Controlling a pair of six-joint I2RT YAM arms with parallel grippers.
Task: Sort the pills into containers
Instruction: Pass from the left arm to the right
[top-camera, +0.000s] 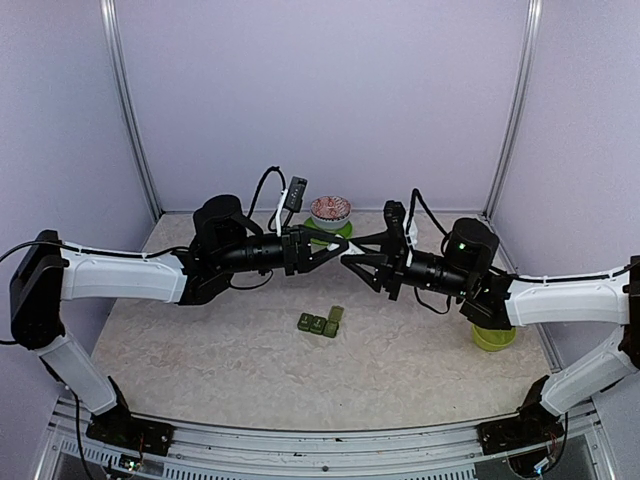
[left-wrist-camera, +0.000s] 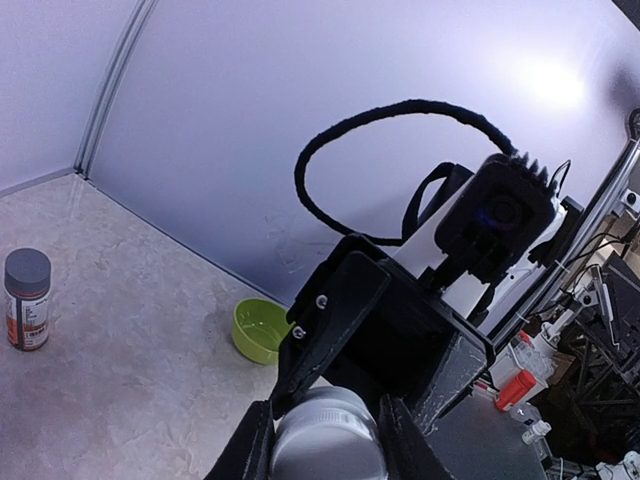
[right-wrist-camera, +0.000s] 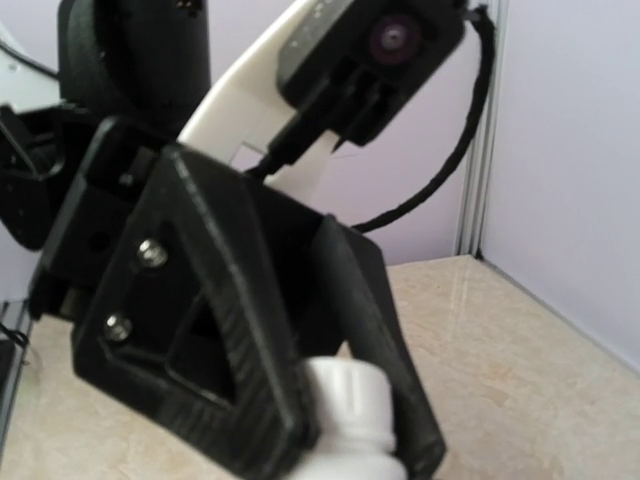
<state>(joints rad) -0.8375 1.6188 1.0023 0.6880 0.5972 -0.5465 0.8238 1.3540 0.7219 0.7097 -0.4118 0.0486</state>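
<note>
Clamping a bottle (left-wrist-camera: 325, 425) by its grey round end, the left gripper (left-wrist-camera: 326, 448) holds it in the air, one finger on each side. The right gripper (top-camera: 352, 262) meets it nose to nose at the white end, probably to twist the cap off; whether its jaws grip, I cannot tell. No pills show, so I judge they are inside. The containers (top-camera: 320, 323) lie on the worktop (top-camera: 200, 340) just below, handy for pouring. A second bottle (left-wrist-camera: 27, 297) stands apart.
</note>
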